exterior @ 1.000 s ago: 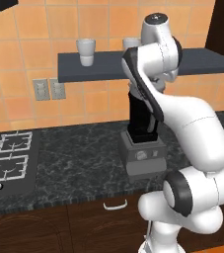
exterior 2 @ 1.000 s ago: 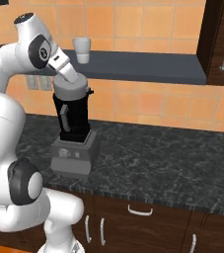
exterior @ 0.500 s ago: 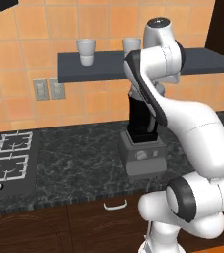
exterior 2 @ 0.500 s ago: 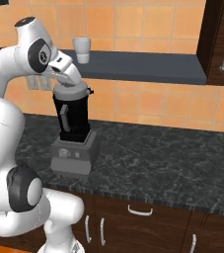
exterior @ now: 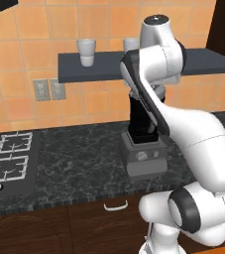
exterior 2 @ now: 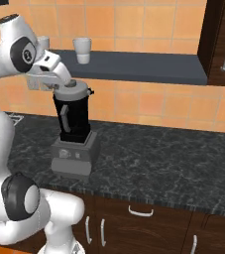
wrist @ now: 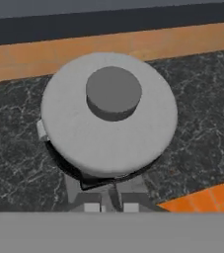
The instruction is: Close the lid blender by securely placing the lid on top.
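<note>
The lid (wrist: 108,123), a light-grey round cap with a darker knob, sits on the mouth of the blender (exterior 2: 72,134), whose black jar stands on its grey base on the dark stone counter (exterior 2: 158,163) below the shelf (exterior 2: 143,67). The gripper (exterior 2: 54,74) hangs just above and beside the lid; I cannot tell whether its fingers are apart or together. A white cup (exterior 2: 82,50) stands on the shelf.

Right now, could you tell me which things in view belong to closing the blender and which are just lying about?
Part of the job:
- blender, on the counter
- lid, sitting on the jar's mouth
- hand, beside the lid

Lying about:
- two white cups on the shelf
- stove
- wall sockets
</note>
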